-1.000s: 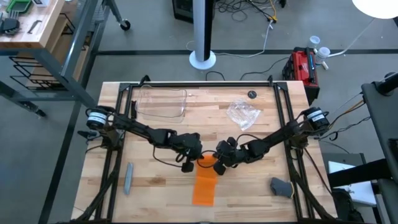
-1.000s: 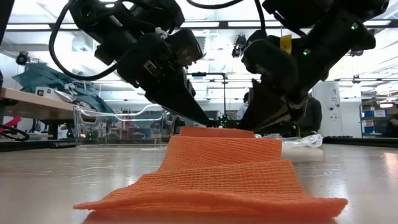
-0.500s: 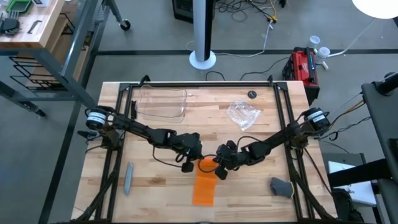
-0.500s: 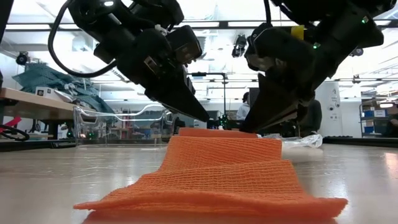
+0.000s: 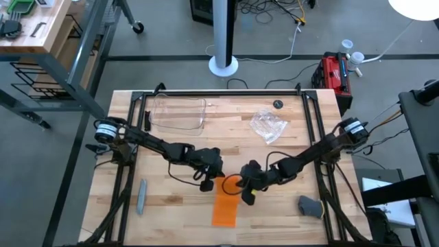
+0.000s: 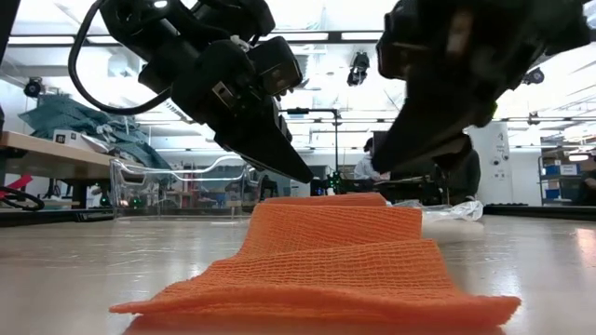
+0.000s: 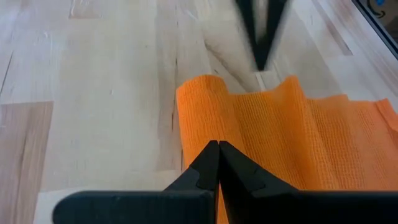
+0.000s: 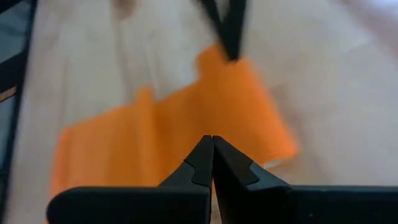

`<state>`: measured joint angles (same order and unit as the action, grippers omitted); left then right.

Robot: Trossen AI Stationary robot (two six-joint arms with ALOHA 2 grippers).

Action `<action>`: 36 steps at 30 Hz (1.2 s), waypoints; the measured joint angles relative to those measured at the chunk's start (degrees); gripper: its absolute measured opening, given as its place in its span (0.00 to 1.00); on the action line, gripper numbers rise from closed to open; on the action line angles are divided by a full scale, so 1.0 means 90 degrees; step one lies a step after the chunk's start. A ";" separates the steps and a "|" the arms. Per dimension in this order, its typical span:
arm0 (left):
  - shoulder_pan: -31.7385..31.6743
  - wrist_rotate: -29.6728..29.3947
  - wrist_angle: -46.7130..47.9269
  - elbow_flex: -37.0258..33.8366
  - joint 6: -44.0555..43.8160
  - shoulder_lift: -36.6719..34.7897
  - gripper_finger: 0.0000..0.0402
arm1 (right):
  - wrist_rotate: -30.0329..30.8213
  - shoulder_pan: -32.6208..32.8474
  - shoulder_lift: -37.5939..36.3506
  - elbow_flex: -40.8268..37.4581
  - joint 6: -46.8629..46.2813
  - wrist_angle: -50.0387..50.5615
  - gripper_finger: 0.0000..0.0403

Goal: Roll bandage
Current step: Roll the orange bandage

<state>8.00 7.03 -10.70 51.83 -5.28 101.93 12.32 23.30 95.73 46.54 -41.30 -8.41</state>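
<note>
bandage (image 5: 224, 204): orange strip flat on the table (image 5: 178, 209), mid-front, far end folded over, rippled
left gripper (image 7: 219, 148): fingers clenched together, tips at the folded far end, holding nothing
right gripper (image 8: 212, 142): fingers clenched, above the strip, holding nothing
others: clear tray (image 5: 179, 113), plastic wrap (image 5: 267, 125), grey bar (image 5: 141, 195)

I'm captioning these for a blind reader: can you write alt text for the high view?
Seen from above, an orange bandage lies on a wooden table, and the left claw is at its far end and the right claw by its right edge. A clear container, crinkled plastic wrap and a grey bar lie around it.
</note>
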 joint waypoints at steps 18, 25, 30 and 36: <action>0.0025 -0.0212 -0.0333 0.0000 -0.0072 0.0000 0.00 | -0.0539 0.0528 0.1176 0.0166 0.0071 -0.1281 0.00; 0.0032 -0.0280 -0.0276 0.0000 -0.0095 0.0002 0.00 | -0.0814 0.0655 0.1572 0.0455 0.0095 -0.1188 0.00; 0.0123 -0.0205 -0.0278 0.0000 -0.0095 0.0002 0.00 | -0.0700 0.0676 0.1270 0.0584 0.0168 -0.0921 0.00; 0.0149 -0.0209 -0.0282 0.0000 -0.0143 0.0027 0.00 | -0.0094 0.0676 0.0907 0.0654 0.0109 -0.0195 0.00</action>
<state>9.34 5.15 -13.24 51.83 -6.57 102.17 11.48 29.39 103.90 52.43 -40.31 -10.17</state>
